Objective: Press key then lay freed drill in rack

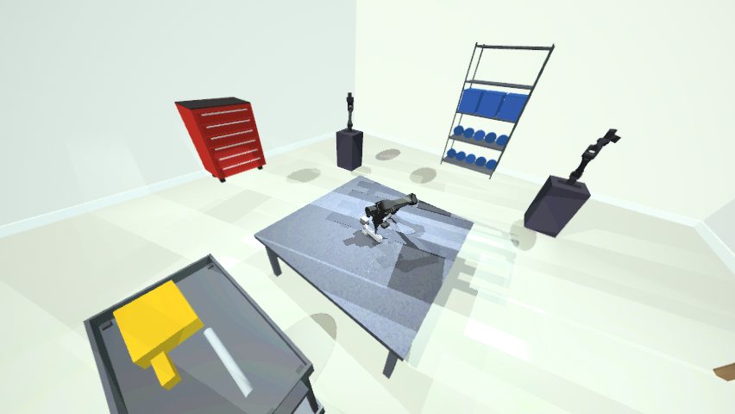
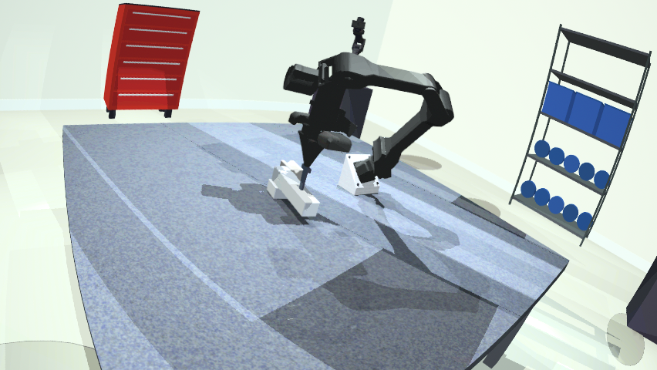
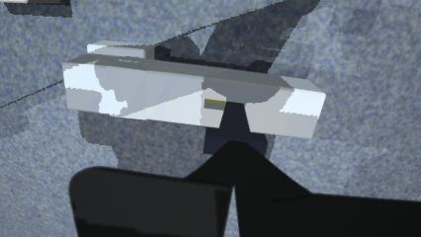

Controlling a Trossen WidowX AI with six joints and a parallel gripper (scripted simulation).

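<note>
Claw: clenched tight, nothing between the fingers; tips together form one narrow dark point, aimed straight down onto the white block.
Claw contact: in wrist view the dark tip sits at a notch in the block's near face, just under a small yellow-topped key. Tip looks to be touching or pressing there, but can't tell for sure; tip hides part of the notch.
Block: long white fixture lying flat on the worktop, approx mid-worktop, just left of the arm base. Long axis runs from far-left to near-right in ext. view; in wrist view it runs side to side, right end a bit lower.
Block extras: small white tab sticks out behind the block's left end in wrist view; seen as a raised lump at the far end in ext. view.
Drill: can't pick it out as a separate part; prob. inside the block, not resolvable.
Arm: black, arches up from a white base mount and folds over w/ wrist above the block.
Worktop: blue-grey speckled, crossed by hard shadows.
Background: red tool chest by far wall; shelf rack at right w/ blue bins and balls; yellow box and white cylinder on a grey cart in top view.
</note>
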